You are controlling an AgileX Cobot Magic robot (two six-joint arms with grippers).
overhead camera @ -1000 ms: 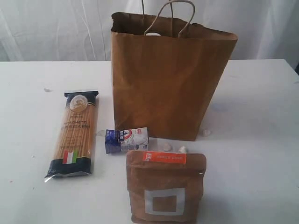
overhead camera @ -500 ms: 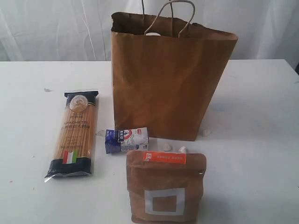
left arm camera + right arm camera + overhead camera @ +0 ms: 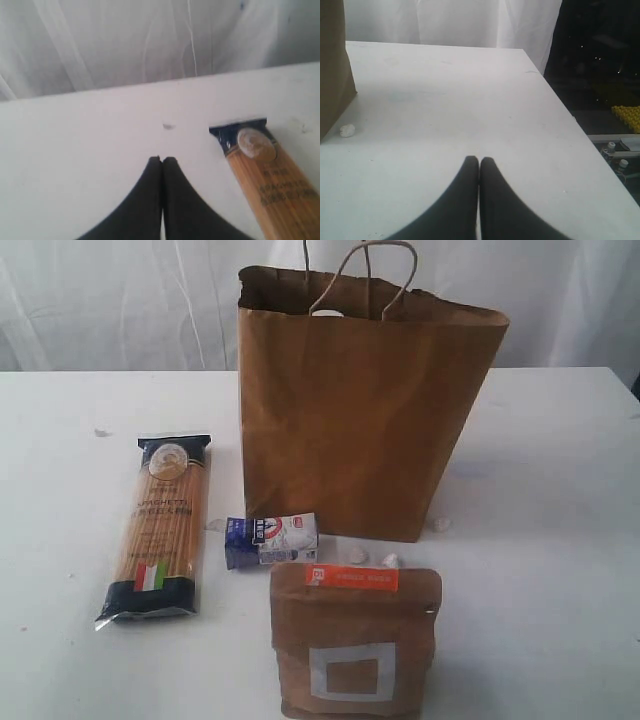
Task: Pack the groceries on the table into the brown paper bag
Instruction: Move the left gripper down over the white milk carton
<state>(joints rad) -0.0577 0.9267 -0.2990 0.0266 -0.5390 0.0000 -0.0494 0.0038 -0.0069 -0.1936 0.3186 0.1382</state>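
Nothing on the table (image 3: 560, 440) has been moved in the last second: the spaghetti packet (image 3: 260, 175) is seen near the left gripper (image 3: 162, 160), off to one side, and the brown paper bag (image 3: 332, 65) ahead and aside of the right gripper (image 3: 479, 160); both pairs of jaws are pressed shut on nothing, but the left gripper is moving, so packing is not judged paused

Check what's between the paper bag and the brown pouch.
Exterior view: a small blue-white container and two small white lumps lie between brown paper bag and brown pouch.
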